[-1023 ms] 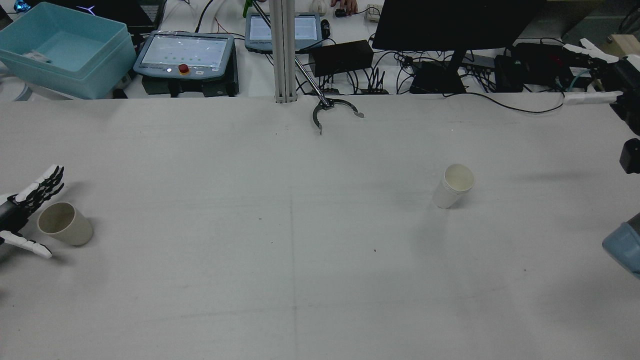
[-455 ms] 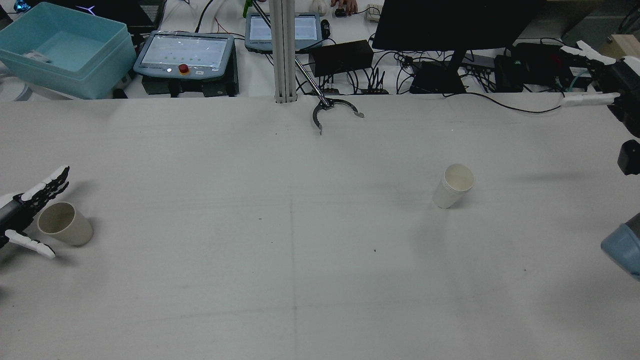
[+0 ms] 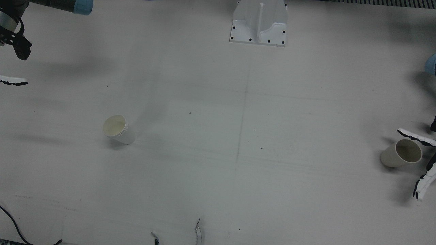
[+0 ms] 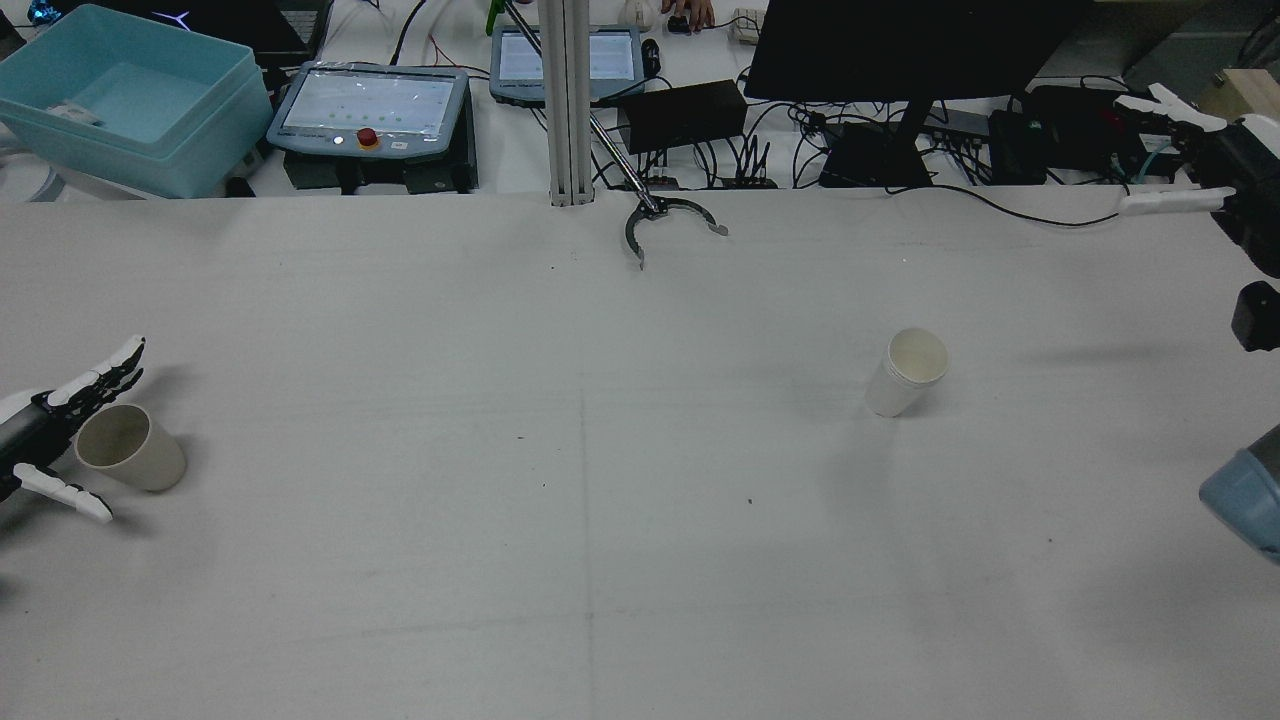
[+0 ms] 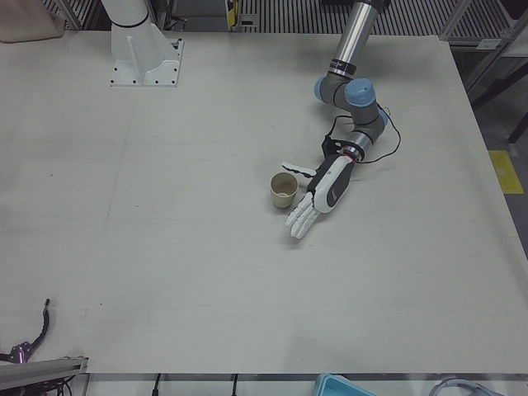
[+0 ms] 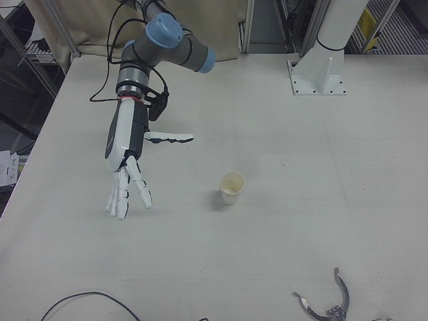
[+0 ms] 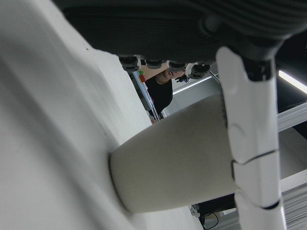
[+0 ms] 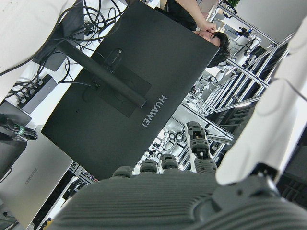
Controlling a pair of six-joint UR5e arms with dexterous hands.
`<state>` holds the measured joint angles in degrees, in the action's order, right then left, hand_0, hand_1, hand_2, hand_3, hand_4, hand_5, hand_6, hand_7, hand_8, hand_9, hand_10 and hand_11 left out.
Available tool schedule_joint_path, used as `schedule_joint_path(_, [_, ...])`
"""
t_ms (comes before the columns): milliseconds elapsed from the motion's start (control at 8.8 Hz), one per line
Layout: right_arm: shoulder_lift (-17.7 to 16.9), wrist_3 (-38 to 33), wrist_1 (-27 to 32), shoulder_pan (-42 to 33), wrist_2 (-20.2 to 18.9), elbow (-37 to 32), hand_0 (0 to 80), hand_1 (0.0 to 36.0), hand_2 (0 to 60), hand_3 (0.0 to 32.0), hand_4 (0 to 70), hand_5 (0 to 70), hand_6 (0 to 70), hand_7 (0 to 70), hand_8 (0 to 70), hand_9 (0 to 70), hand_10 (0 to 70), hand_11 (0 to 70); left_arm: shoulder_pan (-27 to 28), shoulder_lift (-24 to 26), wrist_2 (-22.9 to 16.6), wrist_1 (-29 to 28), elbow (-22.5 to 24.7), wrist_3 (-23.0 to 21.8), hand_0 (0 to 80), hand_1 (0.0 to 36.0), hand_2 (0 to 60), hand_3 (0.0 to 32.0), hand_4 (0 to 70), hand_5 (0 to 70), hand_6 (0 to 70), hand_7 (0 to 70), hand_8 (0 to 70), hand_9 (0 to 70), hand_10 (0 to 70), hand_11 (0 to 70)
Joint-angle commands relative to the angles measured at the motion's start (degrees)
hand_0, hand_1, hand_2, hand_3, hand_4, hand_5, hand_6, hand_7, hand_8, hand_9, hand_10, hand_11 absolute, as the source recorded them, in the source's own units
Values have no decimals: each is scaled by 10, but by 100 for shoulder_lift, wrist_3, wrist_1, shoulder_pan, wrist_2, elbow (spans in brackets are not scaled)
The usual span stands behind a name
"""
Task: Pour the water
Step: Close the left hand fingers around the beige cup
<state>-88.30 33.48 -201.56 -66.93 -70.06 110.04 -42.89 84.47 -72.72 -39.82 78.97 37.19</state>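
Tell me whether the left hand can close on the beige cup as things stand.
Probably yes. The left hand is open with the beige cup upright between its spread fingers, and nothing else stands near it on the table.

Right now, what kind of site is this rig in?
Likely a robotics lab: teach pendants and cabled electronics line the bench behind the white table, with a monitor and metal racks beyond.
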Motion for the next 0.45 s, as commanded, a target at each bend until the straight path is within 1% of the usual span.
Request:
schedule_joint_path(0, [-3, 1, 3, 13, 1, 0, 456, 88, 2, 0, 78, 45, 47, 61, 21, 19, 0, 6, 0, -1, -58, 10, 4, -10, 572, 211, 0, 0, 105, 37, 0, 15, 0, 0, 14, 45])
schedule_joint_path(114, [-3, 1, 3, 13, 1, 0, 457, 87, 2, 0, 78, 46, 48, 61, 21, 20, 0, 8, 0, -1, -58, 10, 13, -10, 570, 210, 0, 0, 114, 55, 0, 14, 0, 0, 15, 46])
schedule_joint_path(341, [-20, 1, 3, 13, 1, 0, 455, 86, 2, 0, 77, 46, 47, 60, 21, 19, 0, 7, 0, 8, -58, 123, 109, -1, 590, 224, 0, 0, 121, 70, 0, 18, 0, 0, 17, 50])
